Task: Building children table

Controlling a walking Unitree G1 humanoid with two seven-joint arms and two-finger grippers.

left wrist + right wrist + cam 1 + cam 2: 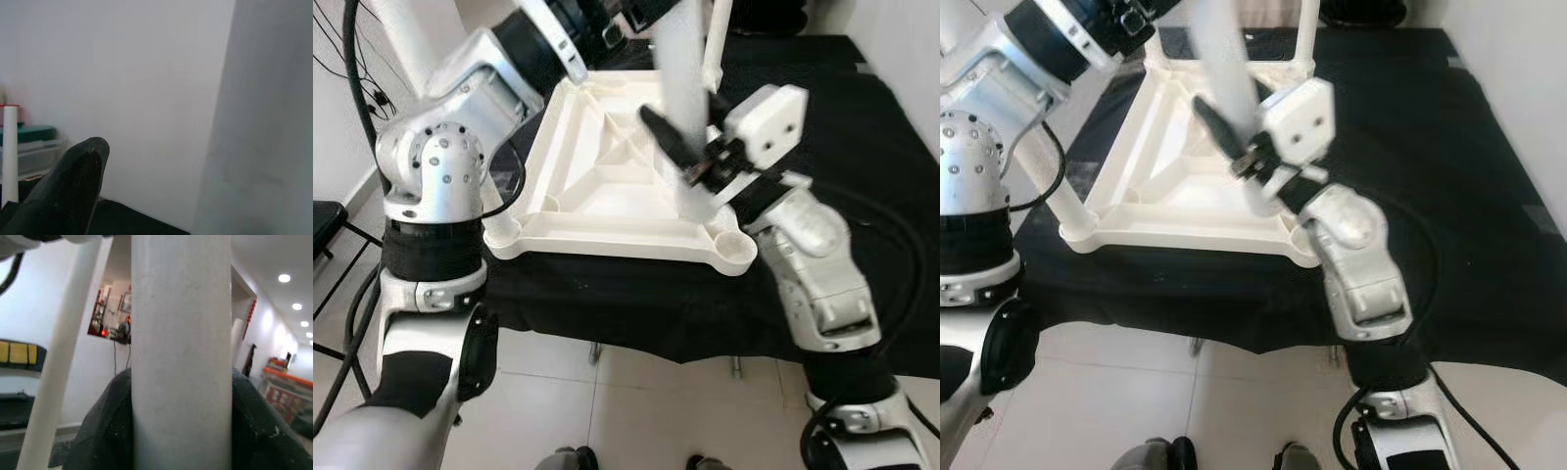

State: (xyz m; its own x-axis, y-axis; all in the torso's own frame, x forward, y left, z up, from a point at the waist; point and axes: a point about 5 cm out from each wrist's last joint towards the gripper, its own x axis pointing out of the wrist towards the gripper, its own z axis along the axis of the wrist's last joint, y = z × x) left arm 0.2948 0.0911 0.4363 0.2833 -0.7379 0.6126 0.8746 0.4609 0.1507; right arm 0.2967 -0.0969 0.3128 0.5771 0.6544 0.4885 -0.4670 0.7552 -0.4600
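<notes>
The white plastic table top [607,240] lies upside down on a black-covered surface [871,137]. My right gripper [680,125] is shut on a white table leg [683,78] and holds it upright over the table top, close to the front right corner socket [736,250]. In the right wrist view the two black fingers [110,426] press the leg [181,347] from both sides. My left arm [509,69] reaches up past the table top's left edge. The left wrist view has a white leg [264,127] close beside that gripper.
A second leg [714,44] stands at the back right corner, and a white leg [1062,201] rises from the front left corner. A black chair [325,223] stands at the left. Tiled floor [636,401] lies in front, and cables hang by the left wall.
</notes>
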